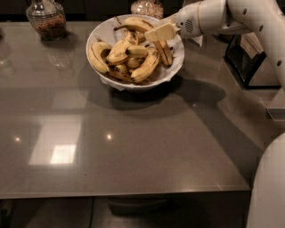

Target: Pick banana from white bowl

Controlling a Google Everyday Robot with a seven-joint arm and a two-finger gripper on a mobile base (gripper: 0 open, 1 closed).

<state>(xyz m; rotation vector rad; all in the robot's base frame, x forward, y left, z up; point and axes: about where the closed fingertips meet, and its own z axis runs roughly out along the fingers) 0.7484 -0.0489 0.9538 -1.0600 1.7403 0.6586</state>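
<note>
The white bowl [172,71] stands at the back middle of the grey table and holds several bananas. The banana [136,23], long, arched and brown-streaked, lies across the top of the pile, from its dark stem at the back left round to the bowl's right side. My gripper [161,32] reaches in from the right on a white arm and sits over the right part of the arched banana, above the bowl's back right. Shorter spotted bananas [140,69] lie below it.
A glass jar with brown contents [45,20] stands at the back left. A second jar [147,8] stands just behind the bowl. A black appliance [249,58] stands at the right edge. The grey table [133,147] stretches toward the front.
</note>
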